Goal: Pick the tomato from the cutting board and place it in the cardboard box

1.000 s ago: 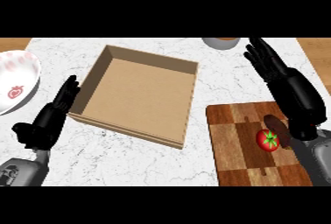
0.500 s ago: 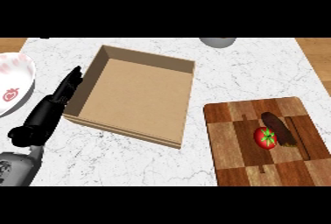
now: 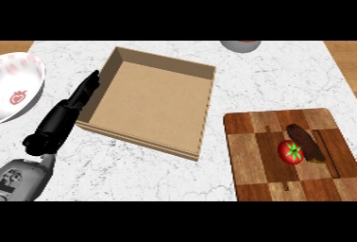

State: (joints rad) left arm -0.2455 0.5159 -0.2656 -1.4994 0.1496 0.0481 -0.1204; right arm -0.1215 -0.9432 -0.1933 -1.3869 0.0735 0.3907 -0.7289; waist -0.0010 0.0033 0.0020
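Note:
A red tomato (image 3: 291,151) with a green stem lies on the wooden cutting board (image 3: 265,175) at the right; a dark shadow-like shape lies just right of it. The open cardboard box (image 3: 150,104) sits in the middle of the counter with nothing inside. My left hand (image 3: 66,113) shows at the left, fingers straight, lying along the box's left wall. My right hand is out of the picture.
A white bowl (image 3: 17,90) with red marks sits at the left edge. A grey bowl (image 3: 241,45) peeks in at the top. The counter (image 3: 272,85) is white marble with wooden surface beyond its corners.
My right hand and forearm have left the view from above the cutting board. My left hand has shifted right, up against the box's left wall.

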